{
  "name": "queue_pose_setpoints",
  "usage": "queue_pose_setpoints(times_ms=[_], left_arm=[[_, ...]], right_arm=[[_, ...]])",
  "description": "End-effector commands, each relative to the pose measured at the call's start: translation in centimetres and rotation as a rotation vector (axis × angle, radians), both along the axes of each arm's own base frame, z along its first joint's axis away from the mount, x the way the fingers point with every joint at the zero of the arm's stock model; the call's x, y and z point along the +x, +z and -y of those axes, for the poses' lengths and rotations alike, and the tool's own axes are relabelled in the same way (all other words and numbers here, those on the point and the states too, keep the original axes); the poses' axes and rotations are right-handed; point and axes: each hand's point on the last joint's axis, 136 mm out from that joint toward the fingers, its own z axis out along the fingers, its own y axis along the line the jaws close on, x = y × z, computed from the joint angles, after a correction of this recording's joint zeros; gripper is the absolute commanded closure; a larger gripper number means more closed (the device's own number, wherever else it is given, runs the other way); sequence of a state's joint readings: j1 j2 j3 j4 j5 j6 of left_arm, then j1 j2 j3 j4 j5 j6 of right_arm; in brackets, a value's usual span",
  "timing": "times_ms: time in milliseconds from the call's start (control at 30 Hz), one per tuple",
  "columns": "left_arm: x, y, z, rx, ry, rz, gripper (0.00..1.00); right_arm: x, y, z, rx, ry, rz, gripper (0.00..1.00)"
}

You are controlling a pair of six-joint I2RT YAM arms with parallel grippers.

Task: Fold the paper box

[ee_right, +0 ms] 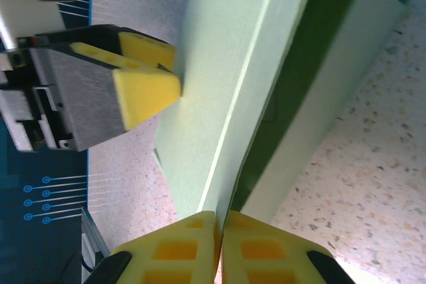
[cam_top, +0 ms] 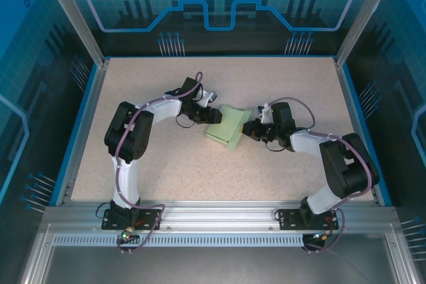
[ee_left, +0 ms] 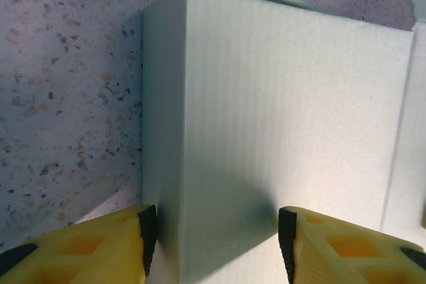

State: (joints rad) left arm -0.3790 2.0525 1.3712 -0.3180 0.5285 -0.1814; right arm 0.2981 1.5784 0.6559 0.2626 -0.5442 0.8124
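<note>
Right pincer (ee_right: 221, 221) clamps the paper box (cam_top: 226, 126); left pincer (ee_left: 214, 227), half open, touches it; formed, we judge, one side unclosed.

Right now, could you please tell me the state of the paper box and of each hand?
paper box: partly folded into a box shape, one long side open with the inside showing.
left hand: open, jaws apart at the box's broad panel.
right hand: shut on a thin edge of the box's card.
</note>
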Motion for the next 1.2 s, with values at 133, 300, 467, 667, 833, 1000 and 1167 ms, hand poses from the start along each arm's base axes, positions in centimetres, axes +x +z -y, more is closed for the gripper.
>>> queue_pose_setpoints(times_ms=[133,300,467,667,833,1000,1167], left_arm=[[-1.3,-2.0,-0.2,0.051,-0.016,-0.064,0.46],[-1.1,-1.6,-0.1,0.044,-0.012,-0.059,0.44],[-0.6,-0.2,0.1,0.025,0.007,-0.034,0.39],[0.0,0.9,0.1,-0.002,0.033,-0.024,0.36],[-0.3,0.4,-0.1,-0.007,0.044,-0.047,0.46],[-1.2,-0.5,-0.1,-0.026,0.05,-0.089,0.58],[-2.1,-1.2,0.1,-0.054,0.059,-0.139,0.66]], right_arm=[[-0.4,-3.8,1.2,-0.064,-0.037,-0.086,0.89],[0.0,-3.7,1.2,-0.053,-0.016,-0.068,0.82],[0.3,-2.4,1.3,-0.037,0.002,-0.022,0.74],[0.7,-2.4,1.3,-0.036,0.009,-0.014,0.72],[1.3,-2.5,0.8,-0.004,0.02,-0.012,0.71],[1.7,-2.3,0.0,0.016,0.034,-0.004,0.7],[2.1,-2.0,-0.6,0.044,0.037,0.009,0.68]])
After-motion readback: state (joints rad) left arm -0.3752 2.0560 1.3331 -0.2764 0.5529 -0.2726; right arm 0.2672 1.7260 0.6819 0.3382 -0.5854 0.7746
